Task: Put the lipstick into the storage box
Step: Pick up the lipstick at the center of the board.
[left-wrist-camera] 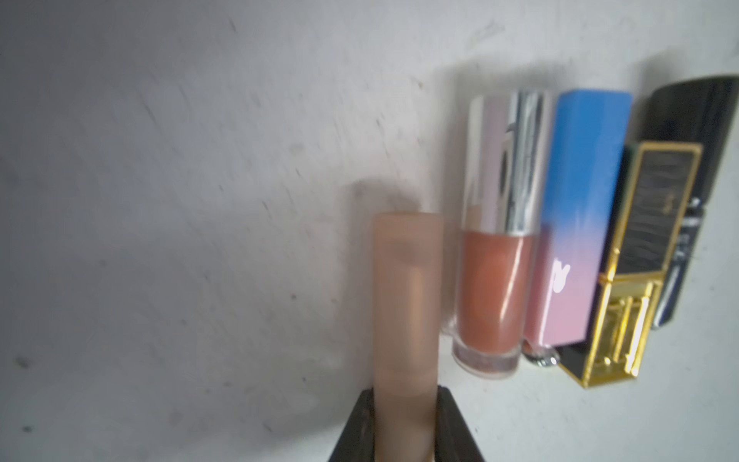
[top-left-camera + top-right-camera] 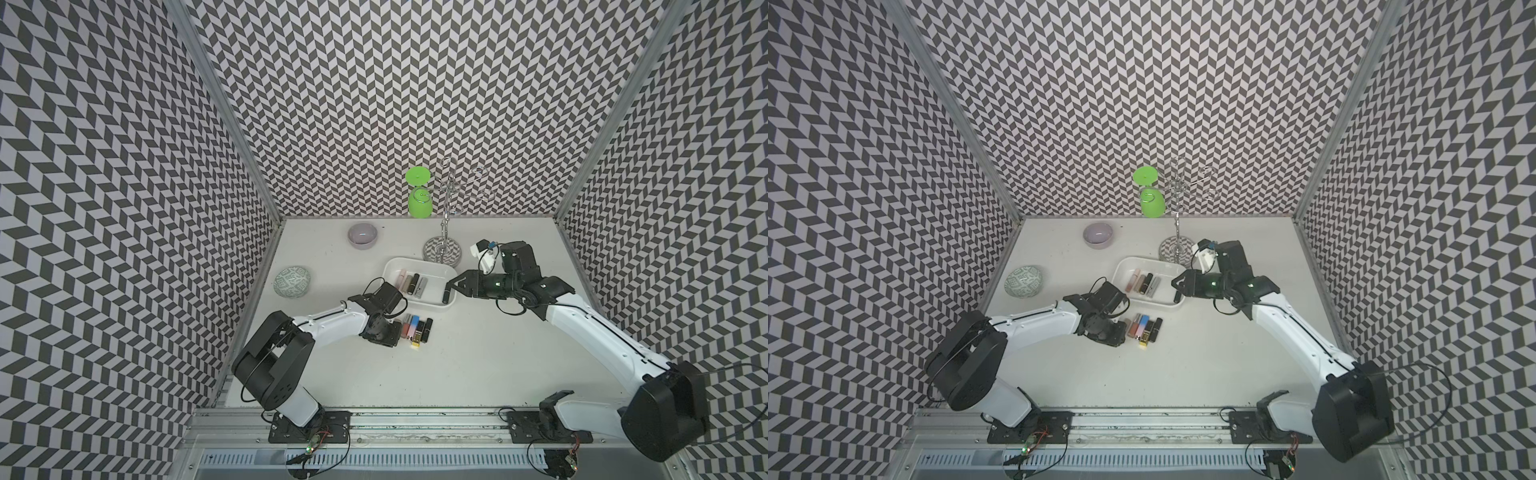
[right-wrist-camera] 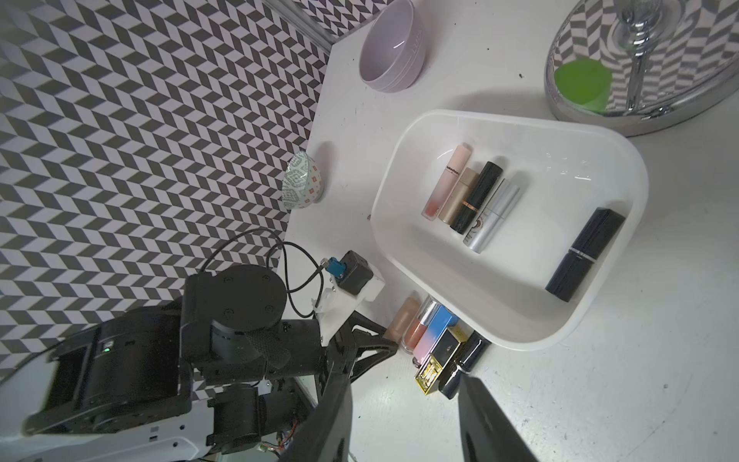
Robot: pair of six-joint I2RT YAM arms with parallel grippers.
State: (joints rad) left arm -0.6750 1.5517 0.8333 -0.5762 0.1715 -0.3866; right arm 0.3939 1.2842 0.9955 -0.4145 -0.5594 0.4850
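Left wrist view, and it's plain enough: the left gripper (image 1: 404,408) has its two black fingers (image 1: 356,424) pressed against the sides of a frosted beige lipstick (image 1: 406,296), clamped tight on its lower end. That tube sits at the end of a row on the white table (image 1: 160,200), just beside a peach gloss with a silver cap (image 1: 496,256) (whether it is clear of the tabletop I can't make out). Over by the storage box (image 3: 500,296), the right gripper (image 2: 451,286) hangs above the end of the box on its own side, its fingers (image 3: 488,420) spread with nothing between them. A dark lipstick (image 3: 586,254) lies in the box below it, apart from four tubes (image 3: 478,196) lying side by side.
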